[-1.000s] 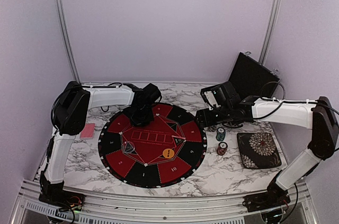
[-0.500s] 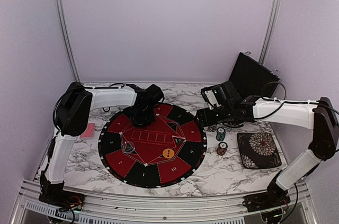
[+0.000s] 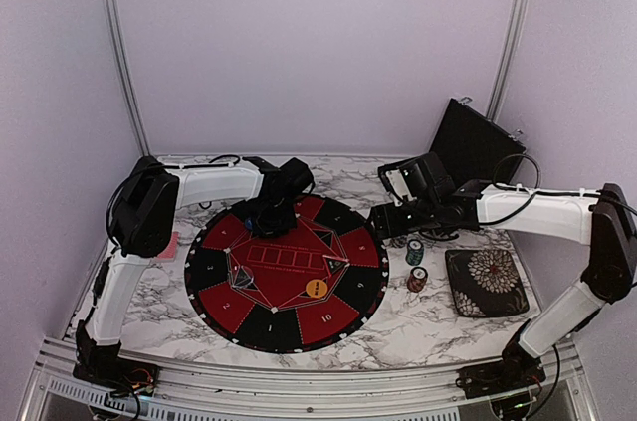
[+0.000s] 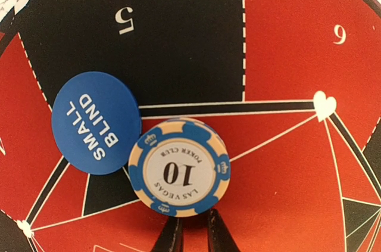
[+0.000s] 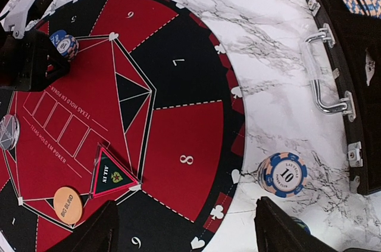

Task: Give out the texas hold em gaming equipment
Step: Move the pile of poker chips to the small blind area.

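- the left gripper [image 4: 190,237] hangs over the far side of the round red-and-black poker mat [image 3: 289,272], its fingers drawn together with nothing between them, the tips just beside a blue-and-cream "10" chip stack [image 4: 179,174].
- that stack sits on a red wedge of the mat near the printed 5 and 6, and its edge touches or slightly overlaps the blue "small blind" disc [image 4: 96,122] lying flat beside it.
- the right gripper [image 5: 184,228] hovers with its fingers spread wide apart and empty, above the mat's right rim and the marble bench [image 5: 262,31].
- a second blue-and-cream "10" chip stack [image 5: 283,174] stands on the bench just off the mat's edge, near the black hinged case [image 5: 351,79] with its metal handle.
- the orange "big blind" disc [image 5: 67,204] lies on the mat close to a triangular "all in" marker [image 5: 112,174].
- in the top view a green-striped chip stack [image 3: 414,252] and a red-striped chip stack [image 3: 417,279] stand on the bench between the mat and the dark flower-patterned tray [image 3: 486,283].
- a pink-red card deck [image 3: 165,243] lies on the bench at the far left, partly hidden by the left arm.
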Action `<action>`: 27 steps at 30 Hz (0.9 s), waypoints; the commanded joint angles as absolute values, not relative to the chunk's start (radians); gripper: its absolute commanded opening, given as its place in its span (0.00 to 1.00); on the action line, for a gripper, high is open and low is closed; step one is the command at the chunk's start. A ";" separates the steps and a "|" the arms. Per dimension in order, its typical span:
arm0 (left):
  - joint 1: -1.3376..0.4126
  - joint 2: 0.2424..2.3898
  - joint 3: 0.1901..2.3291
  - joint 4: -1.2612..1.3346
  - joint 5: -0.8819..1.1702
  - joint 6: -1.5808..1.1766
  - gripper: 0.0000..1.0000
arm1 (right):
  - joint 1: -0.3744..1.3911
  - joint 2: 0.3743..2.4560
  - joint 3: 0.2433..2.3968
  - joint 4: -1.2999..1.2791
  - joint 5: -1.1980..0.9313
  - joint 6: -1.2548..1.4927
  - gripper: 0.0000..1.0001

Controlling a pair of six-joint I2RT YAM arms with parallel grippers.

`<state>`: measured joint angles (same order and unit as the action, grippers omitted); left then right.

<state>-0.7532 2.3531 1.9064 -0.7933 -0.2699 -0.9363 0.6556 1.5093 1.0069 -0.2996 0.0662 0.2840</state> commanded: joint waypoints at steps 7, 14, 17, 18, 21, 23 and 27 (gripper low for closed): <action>-0.767 2.470 1.870 -0.676 -0.045 -0.905 0.14 | 0.641 1.495 1.014 -0.291 0.077 0.288 0.76; -0.751 2.492 1.899 -0.678 -0.044 -0.883 0.15 | 0.641 1.498 1.017 -0.297 0.081 0.288 0.76; -0.743 2.500 1.911 -0.679 -0.046 -0.875 0.15 | 0.641 1.500 1.018 -0.300 0.081 0.289 0.76; -0.740 2.504 1.915 -0.679 -0.048 -0.873 0.15 | 0.640 1.500 1.019 -0.301 0.080 0.289 0.76; -0.732 2.516 1.940 -0.687 -0.048 -0.863 0.15 | 0.641 1.500 1.022 -0.303 0.084 0.291 0.76; -0.725 2.522 1.952 -0.692 -0.052 -0.856 0.15 | 0.642 1.501 1.024 -0.307 0.085 0.290 0.76; -0.712 2.536 1.971 -0.700 -0.060 -0.838 0.15 | 0.641 1.503 1.030 -0.311 0.089 0.290 0.76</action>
